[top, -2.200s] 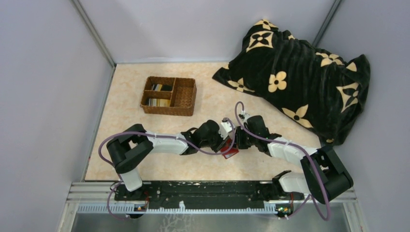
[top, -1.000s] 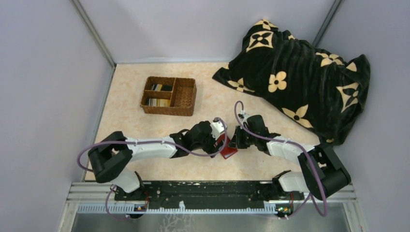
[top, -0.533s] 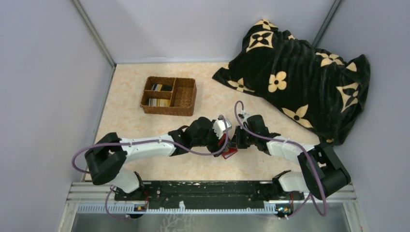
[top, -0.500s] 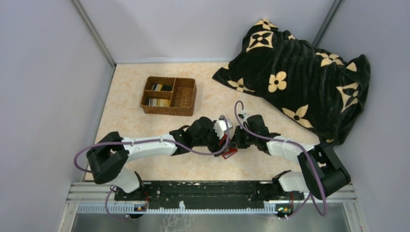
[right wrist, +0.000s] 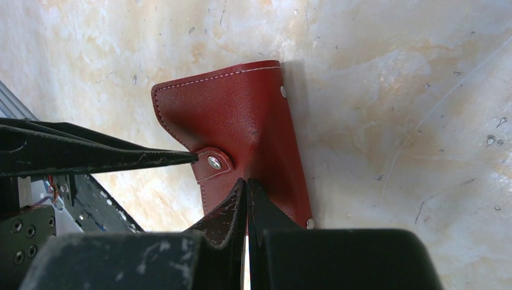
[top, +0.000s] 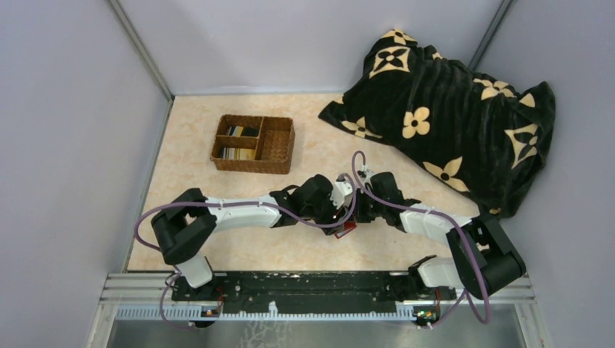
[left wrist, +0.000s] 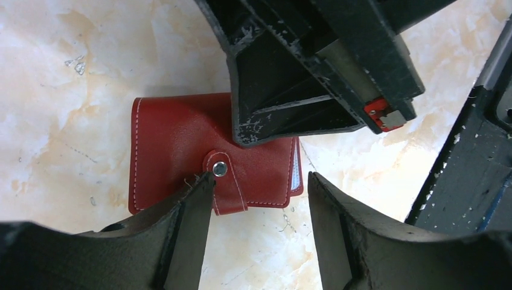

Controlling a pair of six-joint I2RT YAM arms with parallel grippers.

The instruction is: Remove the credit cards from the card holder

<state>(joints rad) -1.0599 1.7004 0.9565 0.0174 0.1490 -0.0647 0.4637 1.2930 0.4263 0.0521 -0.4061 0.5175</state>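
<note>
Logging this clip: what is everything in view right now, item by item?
card holder: one, red, closed, snap tab lying over its cover, flat on the table between the claws
credit cards: several, tan, dark and striped, in the basket's two left compartments; exact count unclear
basket: one, brown wicker, divided, far left of the table
blanket: one, black with cream flowers, bunched at the far right
table: one, beige marbled
cables: two, purple, one along each arm
left claw: one, black, open, straddling the snap tab, one fingertip at the tab
right claw: one, black, shut, tips against the card holder
</note>
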